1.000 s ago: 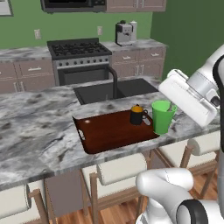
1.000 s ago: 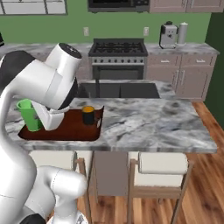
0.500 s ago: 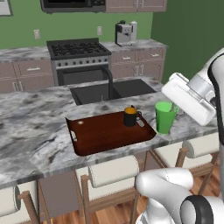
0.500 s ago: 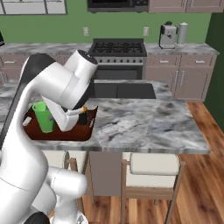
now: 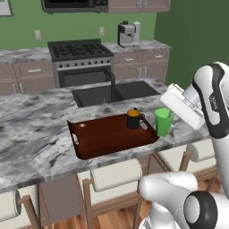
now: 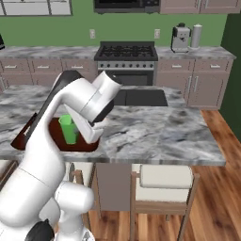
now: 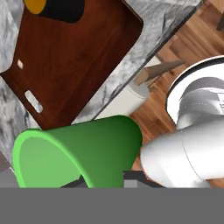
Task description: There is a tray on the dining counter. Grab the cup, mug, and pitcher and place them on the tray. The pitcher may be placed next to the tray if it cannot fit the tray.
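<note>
My gripper [image 7: 103,183] is clamped on the green cup [image 5: 163,121], right of centre in the left base view, beside the tray [image 5: 109,136]. I should lower it upright, clear of the mug [image 5: 133,119].

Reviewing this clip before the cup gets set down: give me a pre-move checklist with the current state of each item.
1. Green cup gripped: ok; the gripper is shut on it, seen close up in the hand view.
2. Cup over the tray: cannot tell; in the left base view it sits at the tray's right end, near the rim.
3. Free room on the tray: ok; most of its brown floor is bare.
4. Black mug on the tray: ok; upright near the far right corner.
5. Cup apart from the mug: ok; a gap shows between them.
6. Pitcher located: cannot tell; not identified on the dining counter.
</note>
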Robot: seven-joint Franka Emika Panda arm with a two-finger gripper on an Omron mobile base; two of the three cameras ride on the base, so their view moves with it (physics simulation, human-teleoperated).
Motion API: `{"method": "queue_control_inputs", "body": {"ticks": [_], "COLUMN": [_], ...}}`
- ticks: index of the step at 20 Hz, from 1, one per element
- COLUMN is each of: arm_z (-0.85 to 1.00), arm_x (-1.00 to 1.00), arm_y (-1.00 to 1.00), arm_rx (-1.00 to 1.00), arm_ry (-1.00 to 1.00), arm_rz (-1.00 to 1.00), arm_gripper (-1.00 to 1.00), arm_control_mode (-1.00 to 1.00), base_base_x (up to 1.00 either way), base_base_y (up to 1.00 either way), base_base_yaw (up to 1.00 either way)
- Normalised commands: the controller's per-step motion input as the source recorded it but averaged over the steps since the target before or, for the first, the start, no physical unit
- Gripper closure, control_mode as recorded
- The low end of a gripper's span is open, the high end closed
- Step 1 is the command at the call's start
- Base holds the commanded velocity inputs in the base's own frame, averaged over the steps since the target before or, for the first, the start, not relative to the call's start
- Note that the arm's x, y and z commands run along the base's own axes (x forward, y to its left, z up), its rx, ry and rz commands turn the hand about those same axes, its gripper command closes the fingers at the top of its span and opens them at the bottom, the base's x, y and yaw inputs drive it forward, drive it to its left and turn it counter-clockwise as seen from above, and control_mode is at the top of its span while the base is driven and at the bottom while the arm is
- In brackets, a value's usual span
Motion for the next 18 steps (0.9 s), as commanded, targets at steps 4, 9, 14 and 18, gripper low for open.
{"method": "queue_control_inputs", "body": {"ticks": [4, 9, 14, 18], "arm_z": [-0.51, -0.39, -0.36, -0.30], "arm_x": [0.79, 0.63, 0.46, 0.42], "arm_y": [-0.03, 0.00, 0.00, 0.00], "arm_rx": [0.00, 0.03, 0.06, 0.03], "arm_ry": [0.00, 0.09, 0.16, 0.12], "arm_rz": [0.00, 0.00, 0.00, 0.00], "arm_gripper": [1.00, 1.00, 1.00, 1.00], "arm_control_mode": [-1.00, -1.00, -1.00, -1.00], "base_base_x": [0.00, 0.00, 0.00, 0.00], "base_base_y": [0.00, 0.00, 0.00, 0.00], "base_base_yaw": [0.00, 0.00, 0.00, 0.00]}}
